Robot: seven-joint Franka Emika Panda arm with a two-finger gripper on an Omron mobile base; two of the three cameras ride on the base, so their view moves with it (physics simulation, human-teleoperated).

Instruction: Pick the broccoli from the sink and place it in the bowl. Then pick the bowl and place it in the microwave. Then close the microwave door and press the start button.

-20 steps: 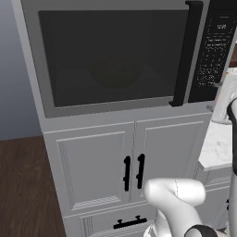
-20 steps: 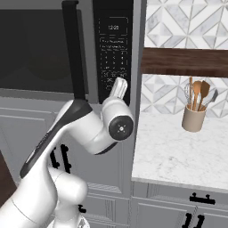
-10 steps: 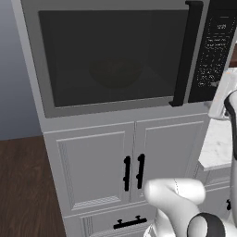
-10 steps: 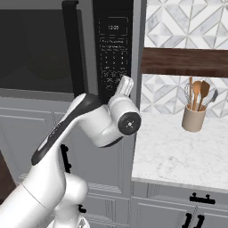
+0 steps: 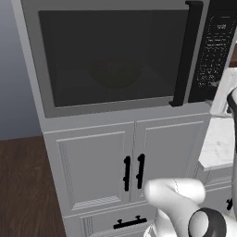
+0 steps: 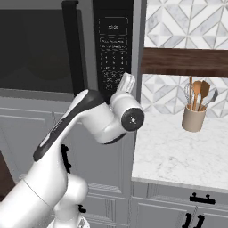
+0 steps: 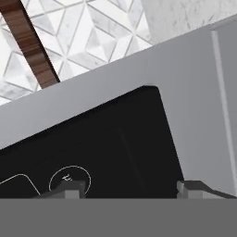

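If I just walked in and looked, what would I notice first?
The big grey microwave, with its dark-windowed microwave door shut and a round shape showing faintly behind the glass. Next, the white robot arm reaching up to the black keypad panel on the microwave's right side, its hand right up against the buttons. Off to the right, a beige pot of wooden utensils stands on the marble counter.

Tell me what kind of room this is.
A home kitchen, most likely. A built-in microwave sits above grey cabinets, beside a marble counter holding a crock of utensils against a patterned tile backsplash.
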